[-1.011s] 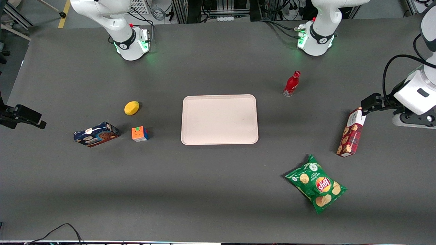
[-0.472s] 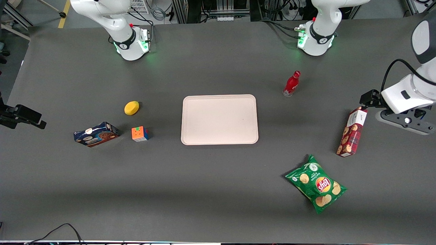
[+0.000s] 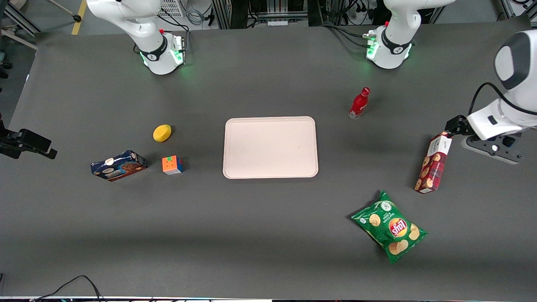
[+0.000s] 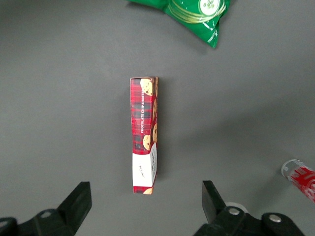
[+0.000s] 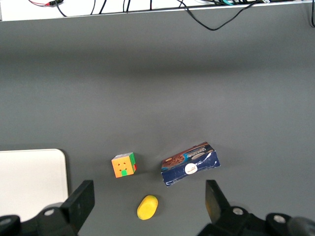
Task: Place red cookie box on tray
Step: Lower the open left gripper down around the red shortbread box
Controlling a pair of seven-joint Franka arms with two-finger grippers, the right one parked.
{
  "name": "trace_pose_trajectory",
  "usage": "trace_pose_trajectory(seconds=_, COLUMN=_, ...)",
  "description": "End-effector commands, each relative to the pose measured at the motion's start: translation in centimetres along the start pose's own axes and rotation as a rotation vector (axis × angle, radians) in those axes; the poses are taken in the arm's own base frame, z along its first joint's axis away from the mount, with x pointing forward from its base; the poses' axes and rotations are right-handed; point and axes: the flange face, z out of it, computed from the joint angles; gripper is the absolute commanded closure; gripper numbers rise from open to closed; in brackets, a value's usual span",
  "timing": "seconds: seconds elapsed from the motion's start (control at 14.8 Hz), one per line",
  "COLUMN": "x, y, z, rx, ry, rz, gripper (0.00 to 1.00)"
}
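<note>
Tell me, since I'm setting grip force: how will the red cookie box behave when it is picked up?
The red cookie box looks like a stiff carton, so it should hold shape, though hard squeezing could dent it. Long and slim, it may swing if gripped near one end. It lies flat on the table, so it is unlikely to roll. The hand hovers open above its white-panel end.

Claw hovering above the red cookie box, its two fingers spread wide.

The red cookie box (image 4: 144,135) lies flat on the dark grey surface (image 4: 59,98), on its own and touching nothing. The box's white end panel points toward the claw (image 4: 146,209); its tartan length with pictured cookies runs away from it. The dark fingers (image 4: 76,201) stand well apart, one on each side of the box's line, clear of the carton. A green chip bag (image 4: 194,12) lies off the box's cookie end, and a red bottle (image 4: 301,177) is partly in view near one finger.
</note>
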Motion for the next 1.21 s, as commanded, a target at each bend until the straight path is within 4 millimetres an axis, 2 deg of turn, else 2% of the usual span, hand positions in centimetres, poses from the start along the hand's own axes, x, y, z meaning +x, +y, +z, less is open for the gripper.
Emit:
trace_pose_trajectory(seconds=0.0, x=-3.6, y=1.1, z=4.2, rx=0.035, ry=0.068, rz=0.036, gripper=0.0)
trace_pose_trajectory(seconds=0.27, x=-5.1, y=0.4, z=9.7, rx=0.05, ry=0.119, rz=0.07, gripper=0.0)
trace_pose_trajectory(seconds=0.47, x=-5.2, y=-1.2, z=14.0, rx=0.037, ry=0.116, rz=0.027, gripper=0.0)
trace_pose_trajectory(seconds=0.61, x=-5.1, y=-1.2, z=16.6, rx=0.043, ry=0.13, rz=0.032, gripper=0.0)
trace_pose_trajectory(seconds=0.81, x=-4.8, y=-1.0, z=19.2, rx=0.042, ry=0.133, rz=0.039, gripper=0.0)
trace_pose_trajectory(seconds=1.15, x=-4.3, y=-0.8, z=22.2, rx=0.045, ry=0.136, rz=0.094, gripper=0.0)
